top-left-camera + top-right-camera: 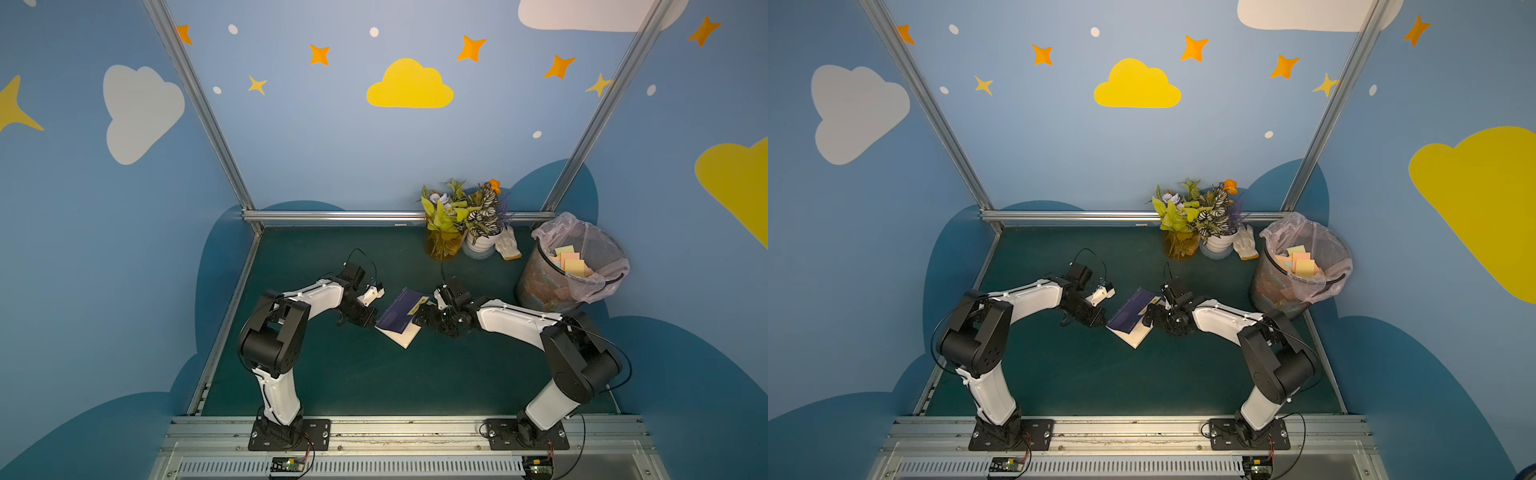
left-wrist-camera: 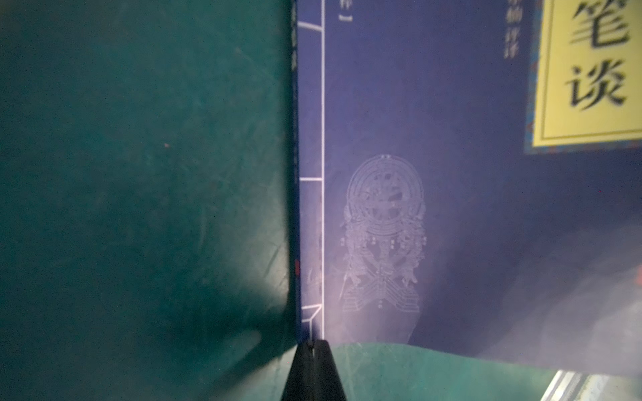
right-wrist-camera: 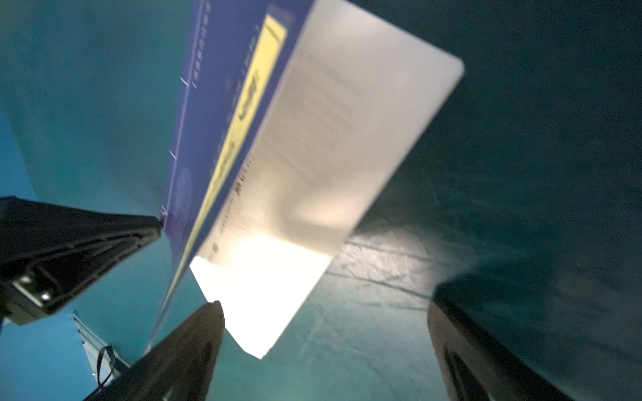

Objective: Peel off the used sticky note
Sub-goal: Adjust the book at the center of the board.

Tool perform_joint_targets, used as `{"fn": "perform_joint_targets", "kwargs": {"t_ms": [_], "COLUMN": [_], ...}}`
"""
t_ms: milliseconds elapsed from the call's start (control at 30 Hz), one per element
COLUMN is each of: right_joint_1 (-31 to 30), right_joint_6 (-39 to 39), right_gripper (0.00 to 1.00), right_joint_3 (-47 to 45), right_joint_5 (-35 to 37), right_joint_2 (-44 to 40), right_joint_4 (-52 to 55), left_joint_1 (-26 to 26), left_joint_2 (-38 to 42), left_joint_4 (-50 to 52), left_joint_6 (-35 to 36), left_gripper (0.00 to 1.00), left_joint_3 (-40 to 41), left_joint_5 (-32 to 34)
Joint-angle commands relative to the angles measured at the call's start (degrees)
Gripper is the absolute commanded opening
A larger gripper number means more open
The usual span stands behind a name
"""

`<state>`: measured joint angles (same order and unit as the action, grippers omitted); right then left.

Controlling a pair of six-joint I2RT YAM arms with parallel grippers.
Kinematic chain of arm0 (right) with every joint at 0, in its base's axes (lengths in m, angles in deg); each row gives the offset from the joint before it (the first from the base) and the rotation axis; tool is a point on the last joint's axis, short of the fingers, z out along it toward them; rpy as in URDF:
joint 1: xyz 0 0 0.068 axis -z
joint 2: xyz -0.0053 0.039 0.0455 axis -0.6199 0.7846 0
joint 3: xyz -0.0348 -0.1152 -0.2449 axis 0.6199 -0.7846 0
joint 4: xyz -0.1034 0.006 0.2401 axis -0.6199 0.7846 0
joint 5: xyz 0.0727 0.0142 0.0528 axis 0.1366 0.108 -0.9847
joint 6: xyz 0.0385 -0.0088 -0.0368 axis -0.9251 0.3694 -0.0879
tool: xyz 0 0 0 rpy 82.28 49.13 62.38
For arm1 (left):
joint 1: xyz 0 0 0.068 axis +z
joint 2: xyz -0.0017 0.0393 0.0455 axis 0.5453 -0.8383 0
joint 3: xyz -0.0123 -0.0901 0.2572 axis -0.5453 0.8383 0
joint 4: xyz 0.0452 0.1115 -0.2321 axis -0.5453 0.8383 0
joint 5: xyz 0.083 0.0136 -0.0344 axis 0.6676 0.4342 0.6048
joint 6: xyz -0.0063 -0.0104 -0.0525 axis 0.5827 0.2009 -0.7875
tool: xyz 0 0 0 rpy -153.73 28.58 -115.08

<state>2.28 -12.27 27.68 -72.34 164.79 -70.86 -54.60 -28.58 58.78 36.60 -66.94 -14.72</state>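
Note:
A book with a dark blue cover and a printed yellow title label lies mid-table between both arms. Its cover stands raised off a white page. My left gripper is shut, with its tips touching the book's spine corner. My right gripper is open at the book's opposite edge. One of its fingers sits beside the cover's free edge and the page corner. No used sticky note shows on the book in any view.
A wire bin with a plastic liner stands at the back right and holds several discarded sticky notes. Potted plants and a white glove sit along the back rail. Blue walls close in the green table.

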Motion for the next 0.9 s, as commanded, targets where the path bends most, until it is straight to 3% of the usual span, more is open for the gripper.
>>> {"fn": "perform_joint_targets", "kwargs": {"t_ms": [0, 167, 300, 600, 867], "right_joint_1": [1.26, 3.24, 4.38, 9.94, 12.95], "right_joint_6": [0.93, 1.78, 3.18, 8.22, 11.18], "right_gripper": [0.97, 0.97, 0.98, 0.98, 0.98], "right_joint_3": [3.01, 7.37, 8.42, 5.77, 0.06], "right_joint_5": [0.07, -2.64, -2.27, 0.96, 4.16], "right_joint_2": [3.13, 7.60, 5.71, -9.98, -25.42], "right_joint_4": [-1.34, -1.35, -0.02, 8.77, 16.04], "left_joint_1": [-0.61, -1.72, -2.55, -3.36, -0.49], "left_joint_2": [-1.07, -0.11, 0.20, 2.81, 13.33], "left_joint_4": [3.81, 3.86, 3.34, 2.92, 9.48], "left_joint_6": [1.25, 2.31, 2.11, 3.01, 12.36], "left_gripper": [0.03, 0.03, 0.03, 0.03, 0.03], "left_joint_3": [-0.26, 0.84, 1.46, 2.10, -0.45], "left_joint_5": [-5.22, -10.43, -13.03, -17.10, -9.98]}}
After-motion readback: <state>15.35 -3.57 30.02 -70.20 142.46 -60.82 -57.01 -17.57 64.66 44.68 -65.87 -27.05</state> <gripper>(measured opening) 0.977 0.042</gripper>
